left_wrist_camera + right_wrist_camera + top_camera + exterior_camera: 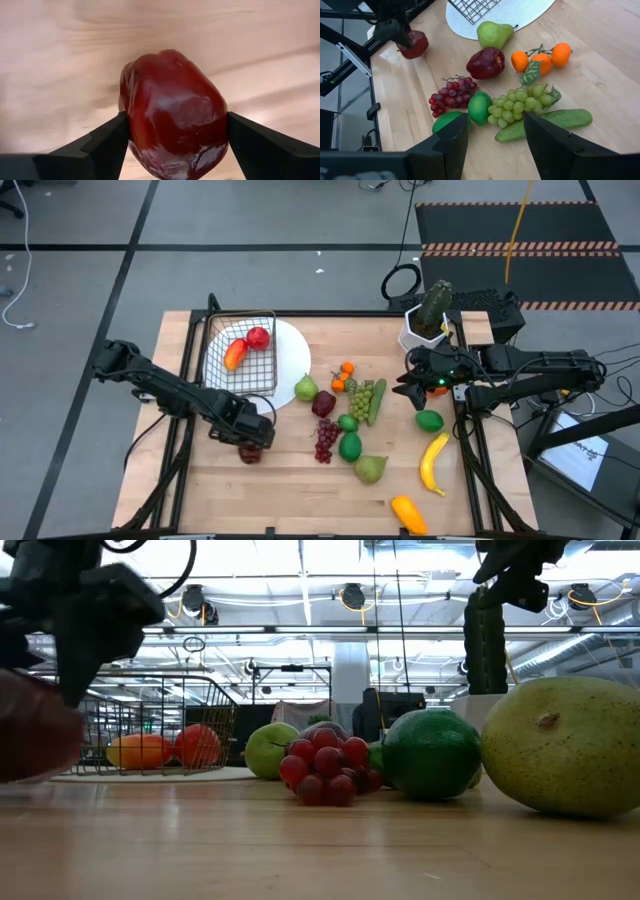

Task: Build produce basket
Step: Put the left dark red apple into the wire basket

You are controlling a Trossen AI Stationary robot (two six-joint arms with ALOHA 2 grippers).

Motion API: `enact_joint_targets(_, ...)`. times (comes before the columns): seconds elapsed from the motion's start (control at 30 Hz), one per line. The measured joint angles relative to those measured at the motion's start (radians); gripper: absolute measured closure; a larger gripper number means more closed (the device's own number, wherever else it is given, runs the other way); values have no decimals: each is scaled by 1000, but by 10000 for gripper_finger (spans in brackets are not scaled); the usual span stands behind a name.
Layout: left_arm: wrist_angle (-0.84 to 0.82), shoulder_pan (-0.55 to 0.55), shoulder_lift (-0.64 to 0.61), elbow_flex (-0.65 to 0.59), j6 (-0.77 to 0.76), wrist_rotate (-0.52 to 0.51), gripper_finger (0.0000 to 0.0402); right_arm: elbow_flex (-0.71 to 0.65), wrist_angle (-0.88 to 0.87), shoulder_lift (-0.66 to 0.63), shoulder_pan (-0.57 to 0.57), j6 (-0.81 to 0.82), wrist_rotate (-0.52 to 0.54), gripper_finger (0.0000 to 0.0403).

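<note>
The left gripper (175,145) is clamping its fingers on a dark red apple (172,112) near the table's front left, and has already lifted it off the table, while the right gripper (412,384) is hovering half-open over the table.

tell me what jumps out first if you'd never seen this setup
The left gripper has its fingers on both sides of a dark red apple near the table's front left. Behind it the wire basket sits on a white plate, already holding a red and an orange fruit. Much of the remaining produce clusters mid-table, to the left of the right gripper.
</note>
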Motion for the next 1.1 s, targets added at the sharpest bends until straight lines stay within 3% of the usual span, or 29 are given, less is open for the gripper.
enact_joint_targets(0.53, 442, 70, -126, 1, 50, -166, 95, 0, 13, 0, 0, -28, 3, 218)
enact_joint_targets(0.7, 622, 129, -147, 2, 131, -222, 89, 0, 14, 0, 0, -42, 3, 218)
enact_joint_targets(1.1, 1091, 285, -149, 1, 345, -247, 88, 0, 19, 0, 0, -42, 3, 218)
